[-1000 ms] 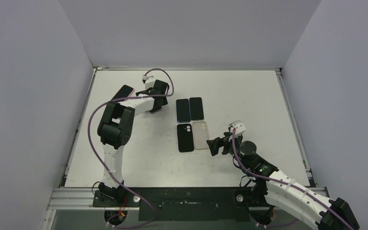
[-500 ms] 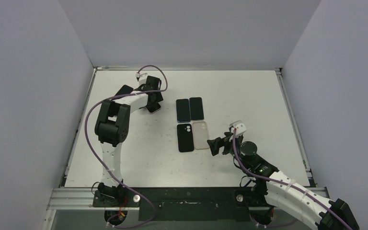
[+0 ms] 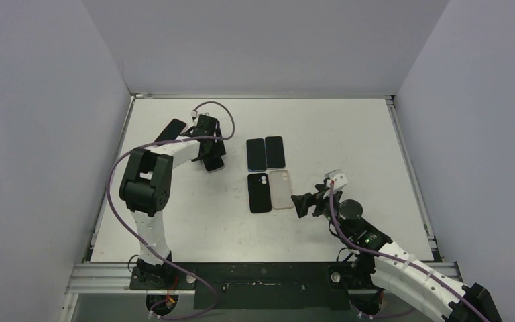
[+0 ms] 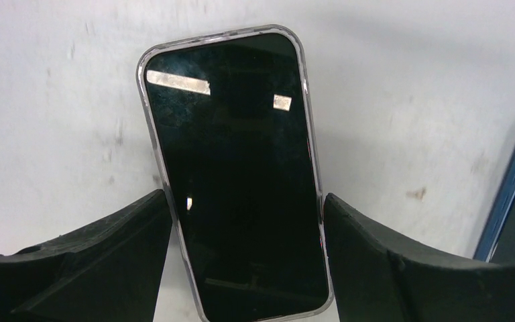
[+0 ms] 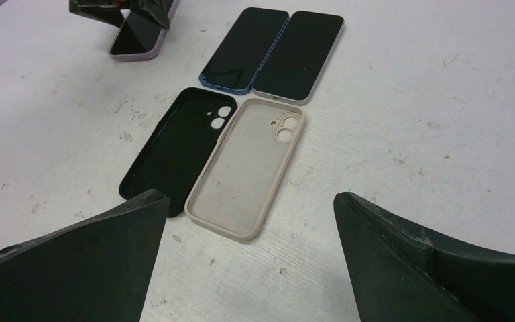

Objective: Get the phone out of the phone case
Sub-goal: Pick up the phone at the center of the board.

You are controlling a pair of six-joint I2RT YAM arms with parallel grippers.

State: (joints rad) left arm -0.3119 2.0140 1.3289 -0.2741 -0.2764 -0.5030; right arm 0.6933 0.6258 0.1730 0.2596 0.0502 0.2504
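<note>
The phone [image 4: 235, 181], black-screened in a clear phone case [image 4: 149, 114], is held low at the white table, left of the middle. My left gripper [image 4: 245, 196] straddles its near half, and both fingertips touch the case's long sides. The overhead view shows the left gripper [image 3: 211, 153] directly over the phone. My right gripper [image 5: 249, 196] stands wide open with nothing between its fingers. It hovers low over the table [image 3: 300, 204], to the right of the loose cases.
A black empty case [image 3: 259, 192] and a beige empty case [image 3: 281, 188] lie side by side mid-table. Behind them lie a blue-edged bare phone [image 3: 255, 153] and a white-edged one [image 3: 275, 151]. Another dark phone [image 3: 174, 127] lies at the far left.
My left gripper has narrowed from wide open onto the phone's sides, and its arm has swung a little left. The right arm has barely moved.
</note>
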